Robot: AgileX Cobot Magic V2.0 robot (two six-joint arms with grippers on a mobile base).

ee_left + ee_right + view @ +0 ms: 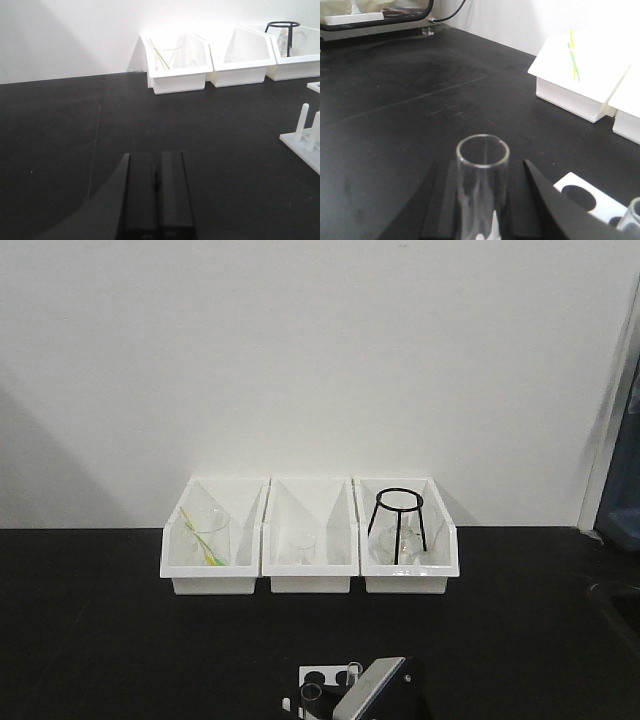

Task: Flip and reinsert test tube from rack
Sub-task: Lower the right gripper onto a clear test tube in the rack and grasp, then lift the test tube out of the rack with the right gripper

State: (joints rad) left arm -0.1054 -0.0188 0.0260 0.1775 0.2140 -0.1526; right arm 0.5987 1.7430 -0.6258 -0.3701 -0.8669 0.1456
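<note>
In the right wrist view a clear glass test tube (483, 170) stands upright with its open rim up, between the two black pads of my right gripper (486, 165), which close on its sides. White shows through its lower end. The white rack (587, 192) with round holes lies just to the right, with a second tube (633, 210) at its edge. In the front view the rack (322, 676) sits at the bottom centre, with the held tube (312, 696) beside my right arm (378, 688). My left gripper (156, 159) is shut and empty over bare black table. The rack's white pegs (306, 125) stand to its right.
Three white bins (310, 575) stand in a row against the back wall. The left one holds a beaker with a yellow-green stick (205, 540), the right one a black tripod stand (398, 520). A black-framed device (375, 20) sits at the far left in the right wrist view.
</note>
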